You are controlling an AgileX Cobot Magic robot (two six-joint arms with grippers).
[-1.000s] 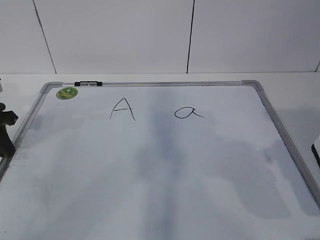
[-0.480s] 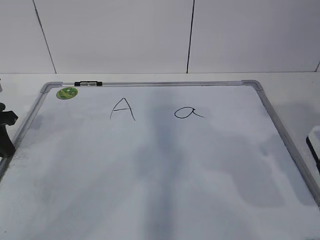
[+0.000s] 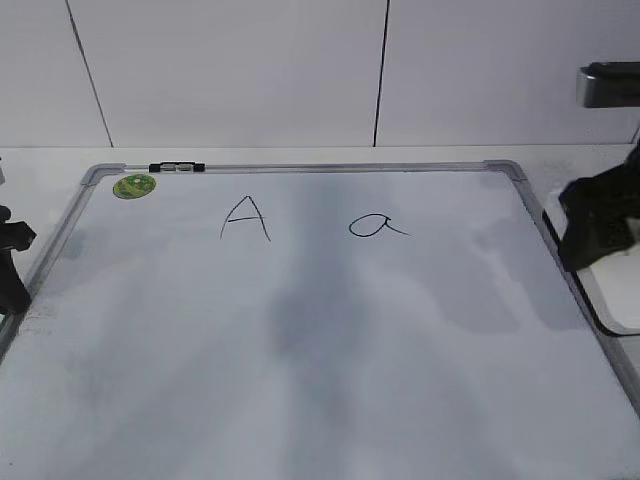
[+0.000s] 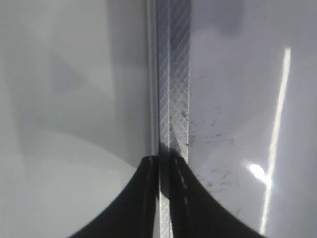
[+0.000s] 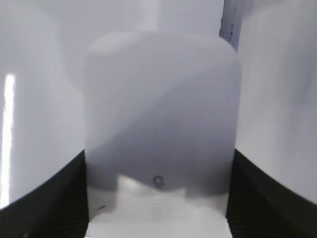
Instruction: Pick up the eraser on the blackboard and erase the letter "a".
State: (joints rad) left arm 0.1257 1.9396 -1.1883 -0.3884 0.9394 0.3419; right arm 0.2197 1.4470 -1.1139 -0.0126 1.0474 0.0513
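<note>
The blackboard [image 3: 320, 350] is a white board in a grey frame lying flat. The letter "a" [image 3: 376, 226] is written in black at its upper middle. My right gripper [image 3: 598, 235] hangs over the board's right frame edge, shut on the eraser [image 3: 622, 298], a white block with a black underside. In the right wrist view the eraser [image 5: 158, 109] fills the space between the right gripper's [image 5: 158, 158] two fingers. My left gripper [image 3: 12, 270] sits at the board's left edge; in the left wrist view the left gripper [image 4: 164, 161] is shut, just above the frame strip [image 4: 173, 74].
A capital "A" [image 3: 245, 218] is written left of the "a". A round green sticker [image 3: 134, 186] and a small black-and-silver clip [image 3: 177, 167] sit at the board's top left. A white wall [image 3: 320, 70] rises behind the table.
The right gripper with the eraser has come into the exterior view from the right edge, moving up and toward the board. The left gripper has not moved.
</note>
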